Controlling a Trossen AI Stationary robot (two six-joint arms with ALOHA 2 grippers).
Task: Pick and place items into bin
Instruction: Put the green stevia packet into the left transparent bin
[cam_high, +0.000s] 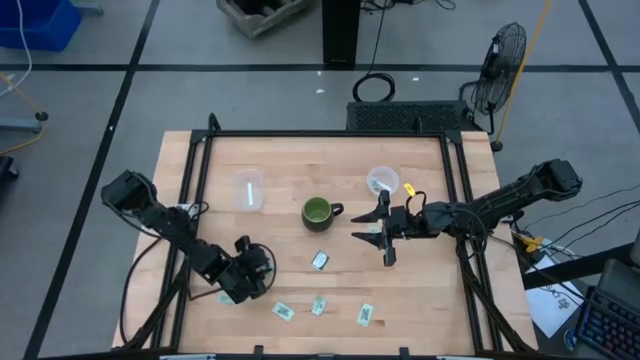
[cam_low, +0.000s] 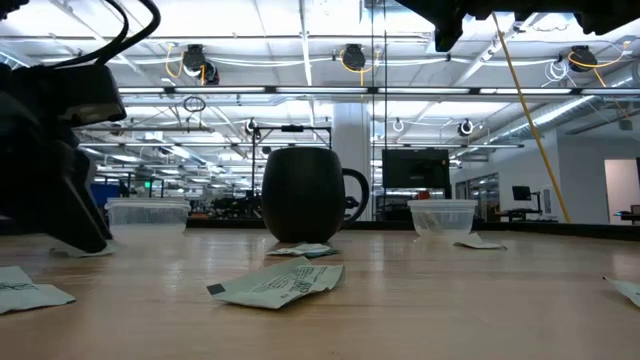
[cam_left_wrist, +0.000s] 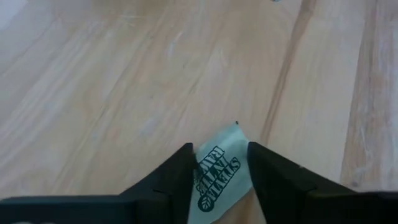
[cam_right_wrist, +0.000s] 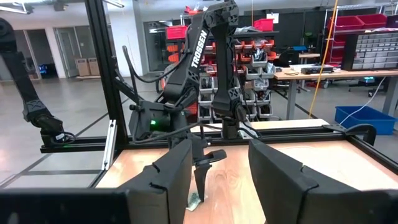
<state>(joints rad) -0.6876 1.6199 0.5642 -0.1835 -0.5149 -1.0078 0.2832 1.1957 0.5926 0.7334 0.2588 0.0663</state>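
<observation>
The left gripper (cam_high: 258, 268) sits low at the front left of the worktop (cam_high: 290, 165). Its wrist view shows the two fingers (cam_left_wrist: 171, 180) spread a little way, with a pale green printed packet (cam_left_wrist: 219, 179) lying between them on the wood; whether the fingers actually press it cannot be told.

Behind it, toward the back left, stands a clear plastic bin (cam_high: 248, 189) with something pale inside that is too faint to identify. Three more pale packets lie in a row along the front edge: one (cam_high: 283, 311), the next (cam_high: 318, 304), and a third (cam_high: 365, 314) further right. A darker packet (cam_high: 320, 260) lies just in front of the green mug (cam_high: 318, 212), which stands upright near the middle. The mug's inside looks green, and nothing can be made out in it.

At the back right stands a second clear bin (cam_high: 382, 181), holding a small pale green piece. Just in front of it hangs the right gripper (cam_high: 385, 233), held above the worktop, its fingers (cam_right_wrist: 171, 177) partly open and holding nothing.
</observation>
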